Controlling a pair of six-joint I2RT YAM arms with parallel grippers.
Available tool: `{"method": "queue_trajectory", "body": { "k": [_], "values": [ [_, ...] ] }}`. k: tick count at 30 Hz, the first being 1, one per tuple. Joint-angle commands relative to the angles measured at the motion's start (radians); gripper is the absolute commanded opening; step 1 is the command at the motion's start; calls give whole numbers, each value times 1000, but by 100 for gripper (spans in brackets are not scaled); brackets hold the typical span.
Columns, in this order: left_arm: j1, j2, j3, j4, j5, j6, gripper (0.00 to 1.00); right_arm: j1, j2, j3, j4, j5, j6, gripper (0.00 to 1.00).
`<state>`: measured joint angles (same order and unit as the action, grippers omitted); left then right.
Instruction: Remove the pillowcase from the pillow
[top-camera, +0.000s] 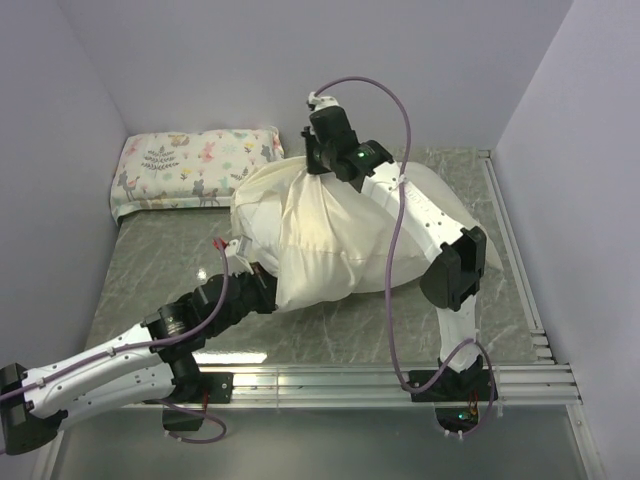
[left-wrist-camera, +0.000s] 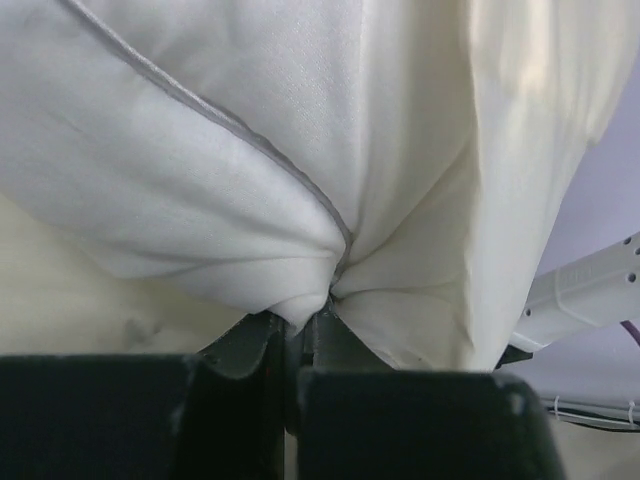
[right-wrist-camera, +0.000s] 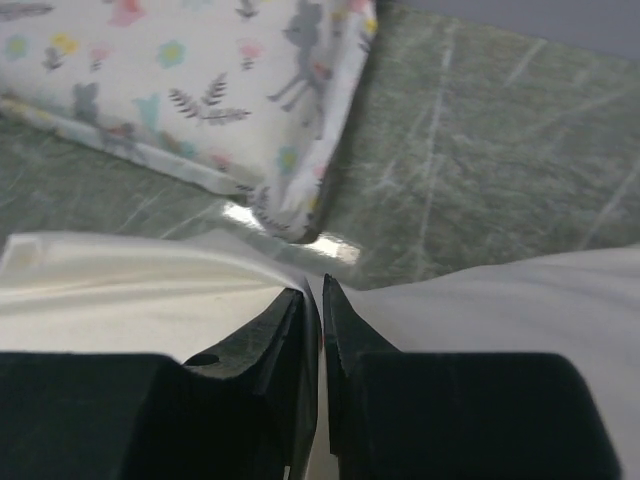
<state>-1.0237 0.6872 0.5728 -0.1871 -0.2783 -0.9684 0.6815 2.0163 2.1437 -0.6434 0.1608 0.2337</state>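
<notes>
Pillowcase (top-camera: 310, 235) mostly on, bunched over the pillow (left-wrist-camera: 150, 180), lying on the counter (top-camera: 150, 260) just right of the printed pillow (top-camera: 190, 165). Left tool (left-wrist-camera: 297, 335) clamps the pillow's piped corner. Right tool (right-wrist-camera: 320, 300) pinches pillowcase cloth nearest the printed pillow. Judged: stripping barely begun, most remains.

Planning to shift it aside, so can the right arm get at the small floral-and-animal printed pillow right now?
Probably, but not yet: the right end effector is shut on the thin cream fabric pillowcase. The small floral-and-animal printed pillow lies just beyond it, nothing between.
</notes>
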Motion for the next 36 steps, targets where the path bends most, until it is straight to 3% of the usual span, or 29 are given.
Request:
{"method": "queue_trajectory", "body": {
  "k": [1, 9, 13, 15, 18, 19, 22, 25, 30, 36],
  "values": [
    [-51, -46, -8, 15, 19, -39, 0, -72, -30, -77, 82, 123, 76, 18],
    [-87, -89, -17, -25, -48, -53, 0, -197, -10, -195, 107, 132, 157, 14],
    [-90, -104, -5, -58, -111, -49, 0, -194, -39, -255, 93, 103, 147, 16],
    [-90, -100, 9, -32, -131, -36, 0, -171, -95, -327, 137, 92, 127, 25],
    [-90, -37, 56, -23, -150, -4, 0, -125, -217, -418, 165, 80, 105, 46],
    [-90, -22, 67, -15, -154, 3, 0, -114, -282, -447, 163, 80, 104, 57],
    [-90, 24, 91, 12, -173, 8, 0, -59, -436, -510, 174, 104, 99, 74],
    [-90, 44, 108, 21, -218, -10, 0, 12, -539, -563, 166, 160, 124, 82],
    [-90, 60, 134, 40, -289, -46, 0, 118, -732, -671, 146, 255, 167, 84],
    [-90, 159, 243, 67, -320, 5, 0, 229, -929, -925, 228, 178, 279, 84]
  ]
}}
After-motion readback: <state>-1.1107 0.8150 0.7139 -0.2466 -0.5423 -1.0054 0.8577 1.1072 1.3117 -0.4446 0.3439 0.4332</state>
